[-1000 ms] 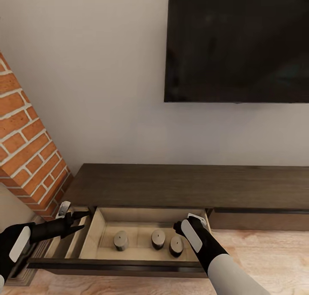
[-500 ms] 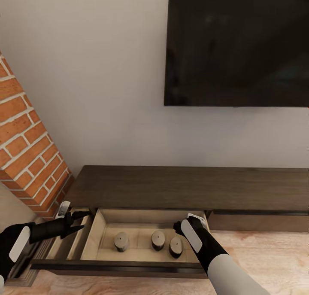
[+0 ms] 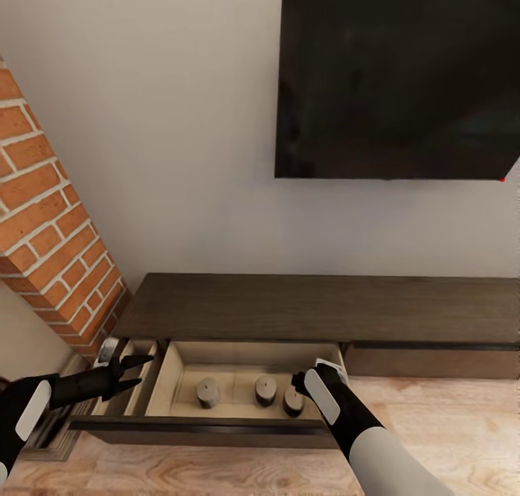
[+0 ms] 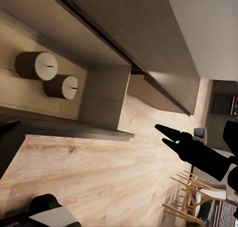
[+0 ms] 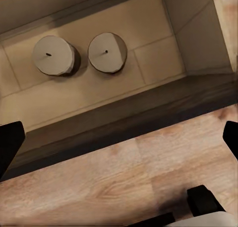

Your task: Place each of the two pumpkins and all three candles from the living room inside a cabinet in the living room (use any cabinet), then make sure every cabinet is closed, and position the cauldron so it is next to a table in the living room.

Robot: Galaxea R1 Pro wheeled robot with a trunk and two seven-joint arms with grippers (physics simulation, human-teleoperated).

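On the wall ahead of me hangs a big dark television (image 3: 396, 84), and a brick column (image 3: 50, 222) stands beyond my left arm. Under the television runs the cabinet (image 3: 318, 307), long, low and dark brown. Its drawer (image 3: 162, 380) is pulled out toward me and shows a pale inside. In the drawer stand the three candles (image 3: 208, 393), upright and near each other. Two of them lie straight ahead of my right gripper (image 5: 119, 138), just past the dark front edge of the drawer. This gripper hovers over the wooden floor (image 3: 448, 409) with its jaws spread wide. My left gripper (image 3: 137, 372) hangs beside the left end of the drawer, its two fingers parted and holding nothing.
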